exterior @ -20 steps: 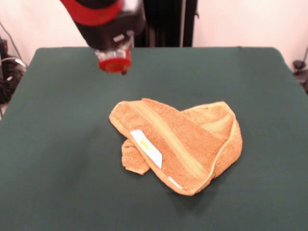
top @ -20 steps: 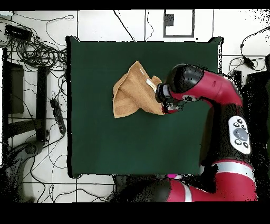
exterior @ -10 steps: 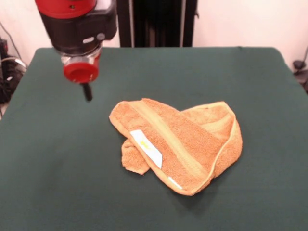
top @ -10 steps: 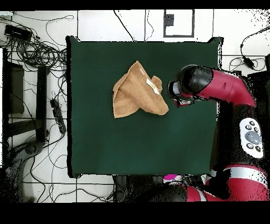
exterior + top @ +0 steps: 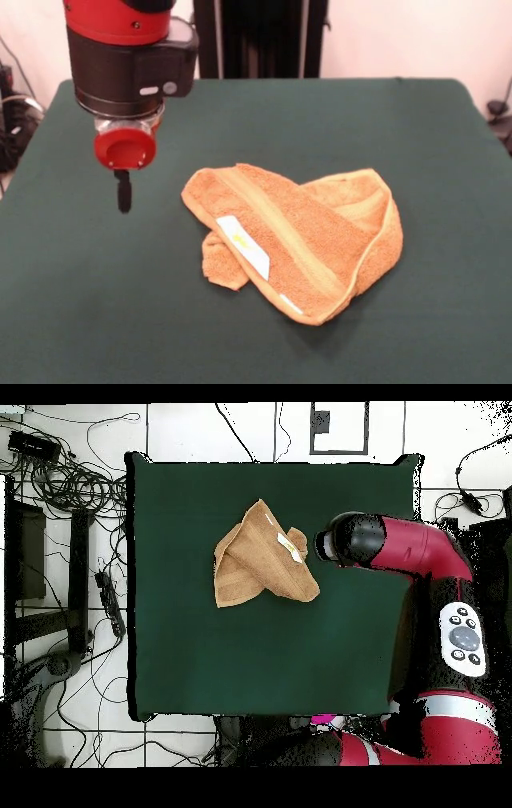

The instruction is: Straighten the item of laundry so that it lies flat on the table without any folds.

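Gripper (image 5: 123,192) now lower, left of frame, beside towel (image 5: 300,240); open or shut, cannot tell. Towel still folded mid-table (image 5: 448,160). Approach step; next probably grasp left corner, pull flat.

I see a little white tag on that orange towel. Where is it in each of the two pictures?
Front view: the white label lies on the towel's lower left part, on the side toward the gripper.
Overhead view: the label sits at the towel's right edge, facing the arm.
Shared landmark: the pale woven band running beside it.
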Motion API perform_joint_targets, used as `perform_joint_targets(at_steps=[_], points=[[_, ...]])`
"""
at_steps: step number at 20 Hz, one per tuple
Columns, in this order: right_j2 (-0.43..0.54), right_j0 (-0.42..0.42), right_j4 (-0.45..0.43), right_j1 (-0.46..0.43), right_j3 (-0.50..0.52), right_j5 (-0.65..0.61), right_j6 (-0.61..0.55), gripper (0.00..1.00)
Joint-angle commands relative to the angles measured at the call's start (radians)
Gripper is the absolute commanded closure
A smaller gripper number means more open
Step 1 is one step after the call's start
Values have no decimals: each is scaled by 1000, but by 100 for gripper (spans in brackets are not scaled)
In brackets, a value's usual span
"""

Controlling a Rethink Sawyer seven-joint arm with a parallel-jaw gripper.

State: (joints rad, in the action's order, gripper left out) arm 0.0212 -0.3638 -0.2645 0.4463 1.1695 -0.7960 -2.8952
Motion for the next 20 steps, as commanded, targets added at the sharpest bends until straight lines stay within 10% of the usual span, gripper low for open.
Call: perform_joint_targets(at_steps=[1, 20], points=[[140, 19, -14, -60, 60, 39, 188, 0], [205, 186, -80, -123, -488, -485, 319, 0]])
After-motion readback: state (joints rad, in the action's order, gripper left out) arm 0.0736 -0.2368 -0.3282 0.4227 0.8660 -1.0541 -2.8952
